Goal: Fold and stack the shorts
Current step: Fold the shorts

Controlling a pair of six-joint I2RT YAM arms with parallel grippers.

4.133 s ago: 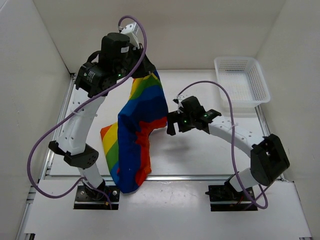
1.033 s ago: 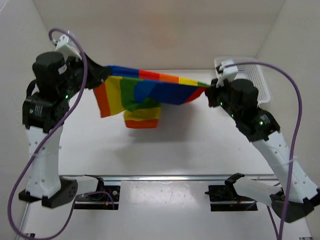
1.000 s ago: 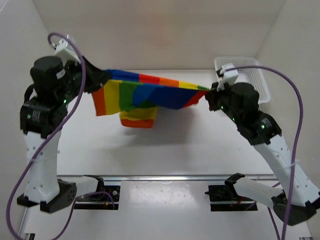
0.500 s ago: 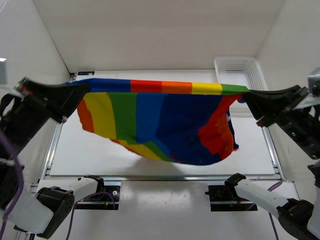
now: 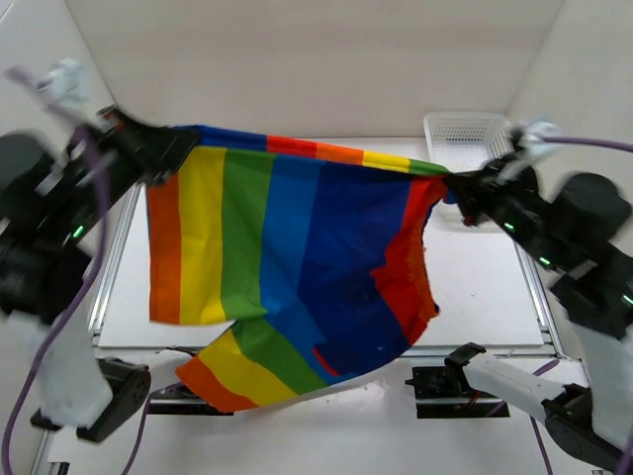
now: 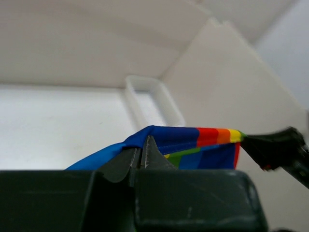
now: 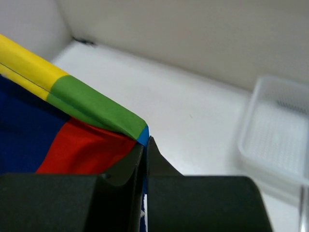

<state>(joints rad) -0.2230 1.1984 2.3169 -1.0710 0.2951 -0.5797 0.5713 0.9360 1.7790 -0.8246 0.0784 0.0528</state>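
Observation:
The rainbow-striped shorts [image 5: 297, 267] hang spread wide in the air above the table, stretched by their top edge between both arms. My left gripper [image 5: 176, 146] is shut on the upper left corner, and in the left wrist view the blue hem [image 6: 159, 135] sits pinched between the closed tips of that gripper [image 6: 143, 145]. My right gripper [image 5: 457, 188] is shut on the upper right corner; the right wrist view shows the green and blue edge [image 7: 96, 108] clamped at the tips of that gripper [image 7: 145, 145]. The lower part drapes toward the near edge, hiding much of the table.
A white mesh basket [image 5: 470, 134] stands at the back right corner of the white table [image 5: 485, 297], also seen in the right wrist view [image 7: 277, 130]. White walls enclose the back and sides. The arm bases [image 5: 450, 376] sit along the near rail.
Both arms have lifted the shorts, held taut between them, higher above the table. The cloth now hangs unfurled, its bottom reaching the near rail.

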